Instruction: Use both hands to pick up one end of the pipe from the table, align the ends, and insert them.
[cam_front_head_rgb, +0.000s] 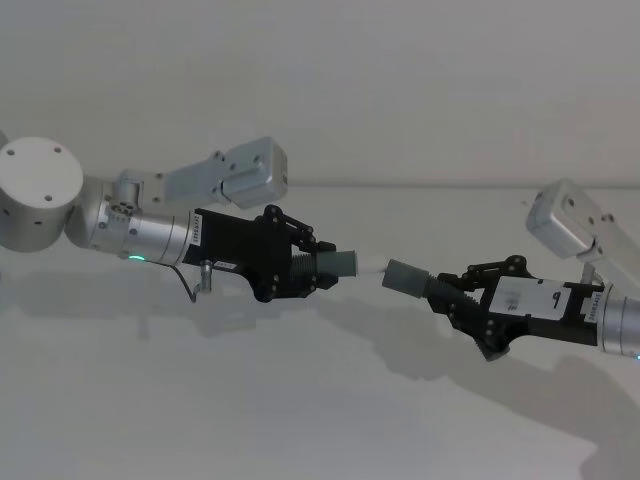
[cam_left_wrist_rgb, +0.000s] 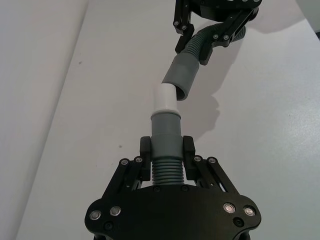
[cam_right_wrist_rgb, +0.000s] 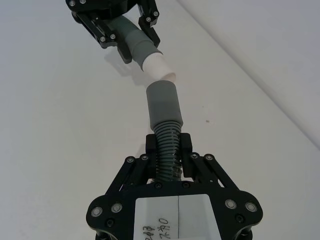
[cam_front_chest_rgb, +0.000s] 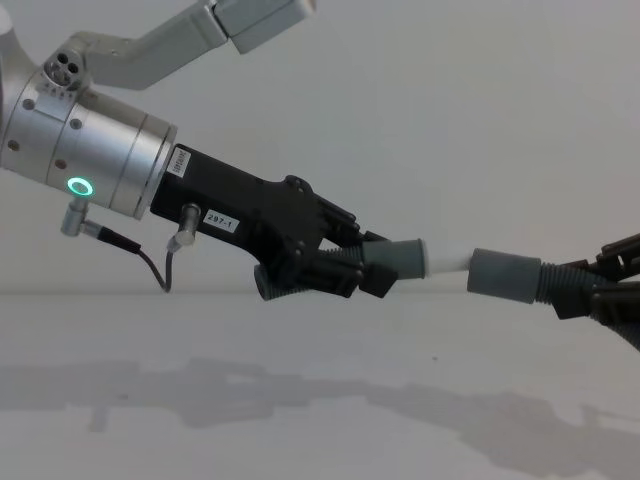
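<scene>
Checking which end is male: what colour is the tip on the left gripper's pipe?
White, on the tip of a grey collar; left wrist view shows it best.

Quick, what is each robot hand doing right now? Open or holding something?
Left gripper: shut on the white-tipped pipe piece, held above the table.
Right gripper: shut on the grey-collared pipe piece.

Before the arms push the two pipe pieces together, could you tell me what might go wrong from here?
1. The white tip meets the grey collar at an angle, so it may catch on the rim instead of sliding in.
2. The right gripper holds the ribbed section, which could flex under a push and throw the ends off line.
3. Both pieces hang above the table, so a slip would drop one.
</scene>
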